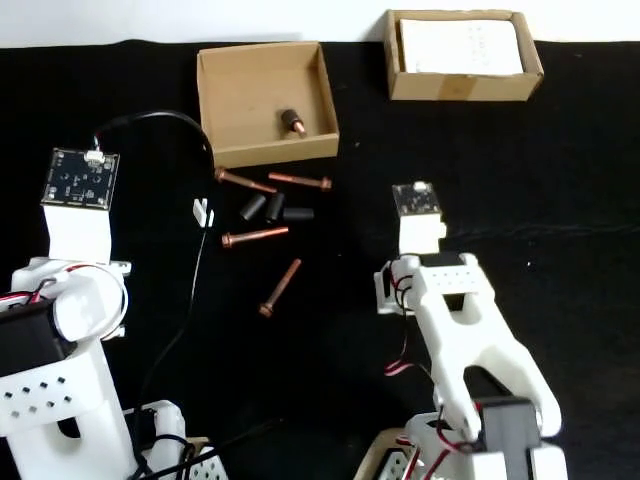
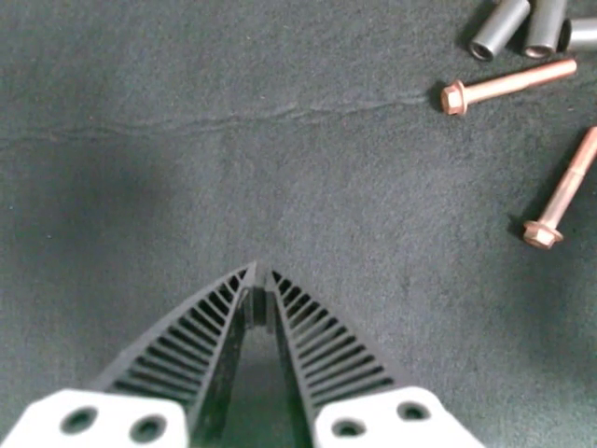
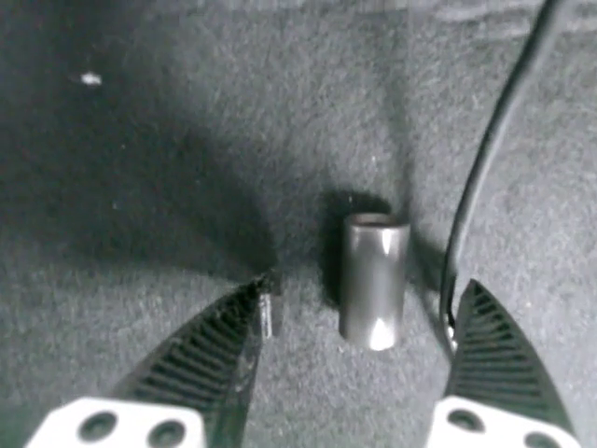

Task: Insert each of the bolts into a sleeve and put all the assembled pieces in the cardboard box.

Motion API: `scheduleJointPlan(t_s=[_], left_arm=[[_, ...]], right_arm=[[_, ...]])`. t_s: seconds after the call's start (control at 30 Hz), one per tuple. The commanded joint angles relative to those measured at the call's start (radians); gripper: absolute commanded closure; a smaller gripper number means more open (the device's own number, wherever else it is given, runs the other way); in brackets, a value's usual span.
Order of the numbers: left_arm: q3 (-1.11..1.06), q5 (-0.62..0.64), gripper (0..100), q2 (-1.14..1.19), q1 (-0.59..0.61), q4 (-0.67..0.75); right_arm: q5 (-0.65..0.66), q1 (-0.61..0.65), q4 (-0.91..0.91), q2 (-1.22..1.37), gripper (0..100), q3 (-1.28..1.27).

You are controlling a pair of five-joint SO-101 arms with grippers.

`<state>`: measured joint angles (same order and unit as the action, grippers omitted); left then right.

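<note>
Lying between the fingers: one sleeve (image 3: 373, 280) sat on the black cloth inside the spread of the right gripper (image 3: 366, 301), just beside a black cable (image 3: 504, 140).
Right gripper: released, fingers wide apart on either side of the sleeve, neither seen touching it.
Left gripper (image 2: 259, 278): clenched on nothing, tips together over bare cloth.
Sleeve axis: long axis ran parallel to the fingers, with an open bore end facing away from the wrist. Whether it lay flat or stood up could not be told.
Sleeve handling (judged): a short metal tube, rigid and light, with a smooth wall likely to slip. It was best pinched across mid-length, leaving the bore mouth free.
Loose bolts (image 1: 255, 237): four lay near table centre. One ran 9-to-3 with its head at 9; another had its head at 7 and its shank toward 1.
Spare sleeves (image 1: 274, 208): three were clustered among the bolts.
Cardboard box (image 1: 265, 152): it stood at 12 o'clock of the bolts and held one assembled piece (image 1: 292, 121).
</note>
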<state>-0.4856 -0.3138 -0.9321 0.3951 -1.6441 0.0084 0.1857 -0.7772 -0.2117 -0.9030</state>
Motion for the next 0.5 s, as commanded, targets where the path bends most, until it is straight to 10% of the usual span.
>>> scheduleJointPlan(t_s=[0.0, 0.23, 0.47], left_arm=[[0.005, -0.006, 99, -0.008, -0.010, 0.012], [0.005, -0.018, 99, -0.008, -0.010, 0.012], [0.005, -0.061, 99, -0.008, -0.008, 0.012]], right_arm=[[-0.008, 0.007, 0.015, 0.081, 71.4, 0.024], [-0.008, 0.008, 0.008, 0.168, 71.9, 0.081], [-0.008, 0.008, -0.047, 0.130, 96.4, 0.088]])
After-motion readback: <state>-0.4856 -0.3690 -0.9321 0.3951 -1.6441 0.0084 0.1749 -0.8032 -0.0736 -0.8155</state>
